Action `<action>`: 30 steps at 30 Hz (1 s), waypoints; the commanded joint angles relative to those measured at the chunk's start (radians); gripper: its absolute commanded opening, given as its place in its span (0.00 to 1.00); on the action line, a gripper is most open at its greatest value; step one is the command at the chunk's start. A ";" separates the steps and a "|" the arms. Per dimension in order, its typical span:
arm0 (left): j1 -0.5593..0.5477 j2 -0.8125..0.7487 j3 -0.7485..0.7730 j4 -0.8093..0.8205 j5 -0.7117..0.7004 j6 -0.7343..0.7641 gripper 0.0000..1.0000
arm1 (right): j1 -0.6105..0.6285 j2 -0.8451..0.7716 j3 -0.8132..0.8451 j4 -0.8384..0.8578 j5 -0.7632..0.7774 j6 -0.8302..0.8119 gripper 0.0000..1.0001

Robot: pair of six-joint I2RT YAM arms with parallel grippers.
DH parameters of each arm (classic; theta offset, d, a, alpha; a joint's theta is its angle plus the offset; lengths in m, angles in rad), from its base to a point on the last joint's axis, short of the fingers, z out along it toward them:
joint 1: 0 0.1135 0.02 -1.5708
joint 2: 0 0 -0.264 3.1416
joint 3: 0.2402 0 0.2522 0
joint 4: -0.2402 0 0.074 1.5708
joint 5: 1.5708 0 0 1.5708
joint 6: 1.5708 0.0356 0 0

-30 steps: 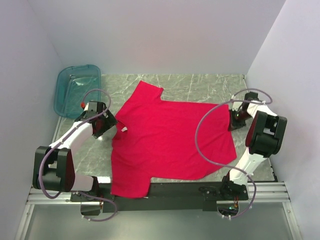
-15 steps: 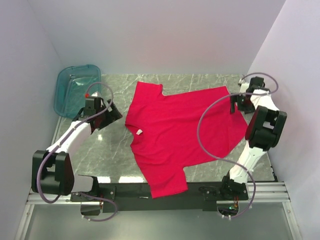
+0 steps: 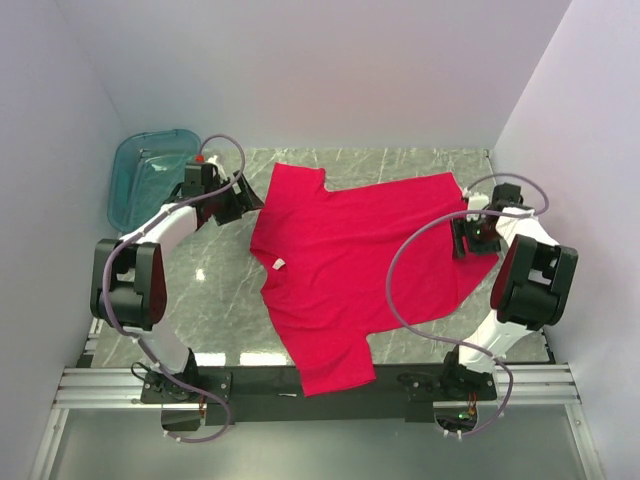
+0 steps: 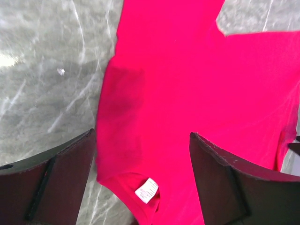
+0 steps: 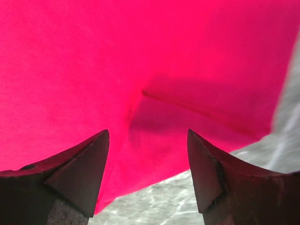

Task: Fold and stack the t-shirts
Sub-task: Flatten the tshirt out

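You have the t-shirt (image 3: 360, 250) spread flat and slanted on the tabletop (image 3: 400, 165), collar toward the left arm and one sleeve reaching the near edge. No fold is made yet, so all folding and stacking remains. The tub (image 3: 150, 175) stands far left. The left gripper (image 3: 235, 200) hangs with fingers apart beside the far sleeve. The right gripper (image 3: 470, 238), also apart and empty, is over the hem, perhaps brushing it. The label (image 3: 277, 265) shows.

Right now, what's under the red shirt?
The bright red cotton t-shirt lies spread on the grey marble-patterned table. Anything beneath the cloth is covered, so I cannot tell.
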 commanded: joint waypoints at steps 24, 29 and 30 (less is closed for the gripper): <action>0.002 -0.124 -0.044 0.037 0.079 0.041 0.87 | -0.054 -0.280 -0.318 0.107 0.244 0.135 0.24; 0.001 -0.123 -0.049 0.039 0.084 0.047 0.87 | -0.110 -0.323 -0.347 0.102 0.232 0.120 0.00; 0.002 -0.123 -0.051 0.040 0.087 0.045 0.87 | -0.139 -0.344 -0.358 0.099 0.236 0.103 0.00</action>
